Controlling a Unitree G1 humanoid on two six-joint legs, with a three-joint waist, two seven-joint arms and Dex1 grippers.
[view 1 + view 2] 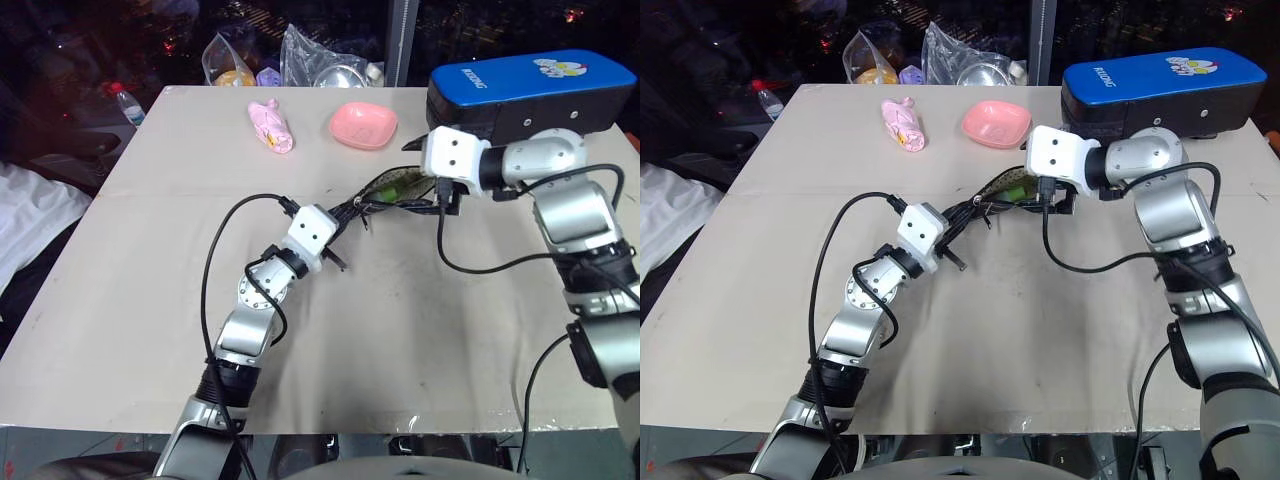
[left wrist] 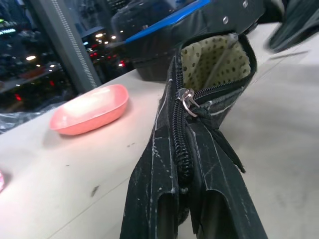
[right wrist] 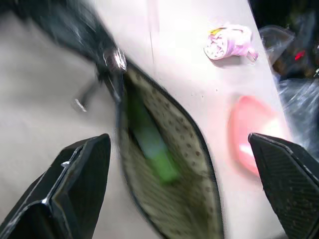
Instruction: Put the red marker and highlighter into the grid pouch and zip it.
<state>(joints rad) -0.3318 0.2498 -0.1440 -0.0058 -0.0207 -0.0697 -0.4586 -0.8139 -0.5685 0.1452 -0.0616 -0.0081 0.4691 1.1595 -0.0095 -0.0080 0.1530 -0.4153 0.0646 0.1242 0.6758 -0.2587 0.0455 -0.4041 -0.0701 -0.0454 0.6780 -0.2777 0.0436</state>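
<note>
The grid pouch (image 1: pixel 392 187) is black with thin white lines and is held up off the table at mid-centre. Its mouth gapes open, showing a dotted lining (image 2: pixel 214 62), and the zipper pull (image 2: pixel 188 102) sits partway along. My left gripper (image 2: pixel 184 219) is shut on the pouch's closed end. Inside the open mouth lies the light green highlighter (image 3: pixel 152 144). My right gripper (image 3: pixel 182 199) is open just above the mouth, with nothing between its fingers (image 3: pixel 75 189). The red marker is hidden.
A big blue-and-black hard case (image 1: pixel 530 90) stands at the far right, just behind my right wrist. A pink dish (image 1: pixel 363 125) and a pink soft toy (image 1: pixel 270 127) lie at the back of the table (image 1: pixel 150 300). Plastic bags (image 1: pixel 320 60) sit beyond the far edge.
</note>
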